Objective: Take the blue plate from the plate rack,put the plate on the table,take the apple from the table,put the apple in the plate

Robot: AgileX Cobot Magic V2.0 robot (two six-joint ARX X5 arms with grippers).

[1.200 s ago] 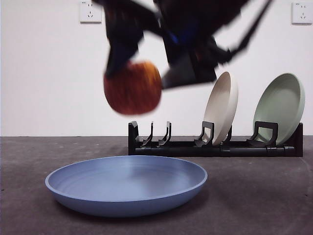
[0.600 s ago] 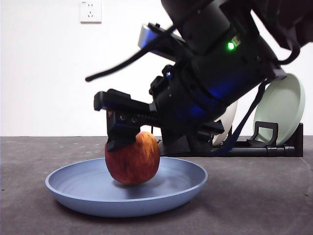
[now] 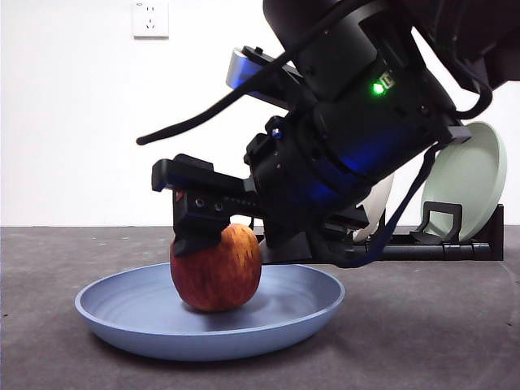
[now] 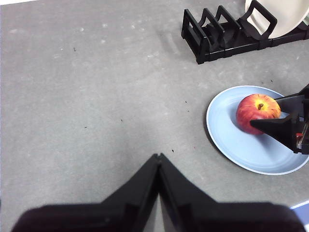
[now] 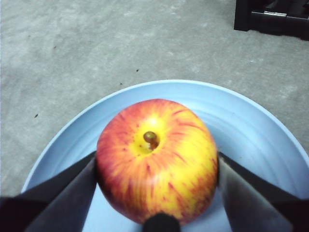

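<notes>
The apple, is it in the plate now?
Yes. The apple sits inside the blue plate, with the right gripper around it.

Plain white wall behind, white power socket high on it; light even, soft shadows

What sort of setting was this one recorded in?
Probably a lab or test bench rather than a real kitchen: a bare grey table against a plain white wall with sockets, holding only a plate rack, a blue plate and an apple in the right gripper.
</notes>
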